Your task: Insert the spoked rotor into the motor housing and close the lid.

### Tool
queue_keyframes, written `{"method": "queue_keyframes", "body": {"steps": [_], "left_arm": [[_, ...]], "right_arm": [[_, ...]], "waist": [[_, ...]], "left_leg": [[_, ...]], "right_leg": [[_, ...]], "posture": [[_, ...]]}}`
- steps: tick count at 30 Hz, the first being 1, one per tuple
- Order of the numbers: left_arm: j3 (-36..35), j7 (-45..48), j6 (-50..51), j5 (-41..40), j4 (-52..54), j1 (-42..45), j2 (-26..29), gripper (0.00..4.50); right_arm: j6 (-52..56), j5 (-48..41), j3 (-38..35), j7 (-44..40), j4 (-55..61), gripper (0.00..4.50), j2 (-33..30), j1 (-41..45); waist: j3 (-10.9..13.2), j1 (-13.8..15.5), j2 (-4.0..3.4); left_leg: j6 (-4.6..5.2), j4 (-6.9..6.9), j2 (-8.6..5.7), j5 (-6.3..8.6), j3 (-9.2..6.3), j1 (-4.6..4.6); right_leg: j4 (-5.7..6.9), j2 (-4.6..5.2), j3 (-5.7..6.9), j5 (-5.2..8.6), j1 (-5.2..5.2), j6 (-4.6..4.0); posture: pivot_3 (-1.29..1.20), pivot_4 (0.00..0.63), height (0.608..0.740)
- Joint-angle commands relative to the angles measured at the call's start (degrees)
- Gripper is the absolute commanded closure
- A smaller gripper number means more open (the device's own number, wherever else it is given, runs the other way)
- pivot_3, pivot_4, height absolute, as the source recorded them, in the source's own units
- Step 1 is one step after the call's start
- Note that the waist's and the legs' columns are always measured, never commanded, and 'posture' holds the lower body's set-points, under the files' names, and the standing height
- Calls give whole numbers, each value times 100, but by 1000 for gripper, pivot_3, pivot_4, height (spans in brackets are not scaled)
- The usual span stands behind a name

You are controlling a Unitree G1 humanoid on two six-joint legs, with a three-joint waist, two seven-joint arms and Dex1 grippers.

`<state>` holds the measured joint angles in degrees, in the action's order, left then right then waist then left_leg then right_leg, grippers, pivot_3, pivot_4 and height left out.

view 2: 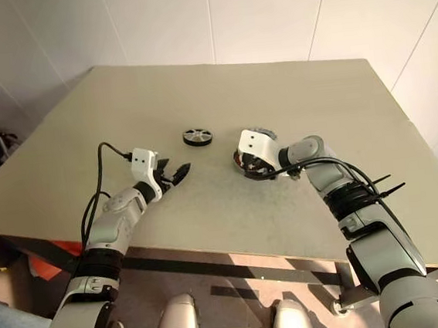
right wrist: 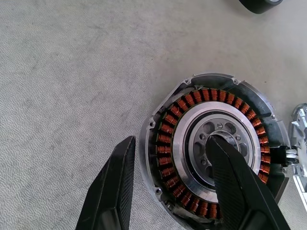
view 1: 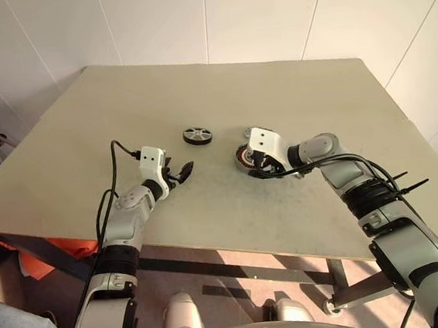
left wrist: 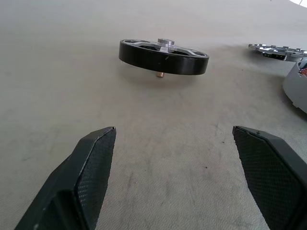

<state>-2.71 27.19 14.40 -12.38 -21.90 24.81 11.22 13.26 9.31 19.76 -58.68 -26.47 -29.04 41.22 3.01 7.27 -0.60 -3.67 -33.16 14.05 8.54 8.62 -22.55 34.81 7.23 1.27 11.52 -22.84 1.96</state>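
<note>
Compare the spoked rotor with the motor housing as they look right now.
The spoked rotor has a black rim with silver spokes; the motor housing shows a ring of copper-red windings around a silver centre. The rotor lies alone ahead of the open left gripper; the housing has the right gripper straddling its rim, one finger inside. Both are round and rest on the table.

Soft, even daylight covers my worktop (view 1: 196,89), bright without harsh glare; the white walls behind look evenly lit. Hard sun patches lie on the floor (view 1: 244,258) at the bottom centre of the head views. The rotor (left wrist: 164,56) throws a faint shadow beneath itself. In my left wrist view the tool fingers (left wrist: 86,182) at the bottom are sharp. My right wrist view is crisp, windings of the housing (right wrist: 165,129) clearly resolved.
</note>
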Motion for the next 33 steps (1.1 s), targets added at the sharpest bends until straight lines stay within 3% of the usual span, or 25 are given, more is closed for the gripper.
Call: {"method": "queue_keyframes", "body": {"steps": [1, 3, 7, 9, 33], "left_arm": [[-24, -26, 9, -31, 247, 28, 0, 388], [-26, -29, 16, -29, 248, 33, -1, 388], [-41, -31, 28, -33, 261, 31, 16, 388], [-44, -30, 31, -32, 259, 30, 22, 388], [42, -4, 8, -4, 203, 27, -66, 388]], "right_arm": [[74, 191, 154, -110, -341, 1834, -67, 136], [40, 195, 173, -108, -470, 1834, -37, 197], [8, 182, 170, -108, -593, 2550, -3, 240], [28, 163, 149, -124, -539, 2617, -8, 229], [1715, -432, -179, -483, 2602, 2617, -413, -605]], "waist": [[0, -3, 0], [-1, -4, 1], [-4, -17, 6], [-4, -22, 6], [-1, -19, 2]], "left_leg": [[0, 0, 0, 0, 0, 1], [-1, 0, 0, 0, 0, 3], [-1, 0, 0, -1, 0, 28], [-1, 0, 0, 0, 0, 59], [-3, 23, -2, -1, 1, 6]], "right_leg": [[0, 0, -1, 0, 0, 0], [2, 0, -1, 0, 1, 0], [5, -1, -3, 0, 23, 0], [4, -1, -4, 1, 49, 1], [-6, -2, -6, 3, -9, 4]], "posture": [[0, 0, 740], [0, 0, 740], [0, 0, 740], [0, 0, 740], [0, 0, 740]]}}
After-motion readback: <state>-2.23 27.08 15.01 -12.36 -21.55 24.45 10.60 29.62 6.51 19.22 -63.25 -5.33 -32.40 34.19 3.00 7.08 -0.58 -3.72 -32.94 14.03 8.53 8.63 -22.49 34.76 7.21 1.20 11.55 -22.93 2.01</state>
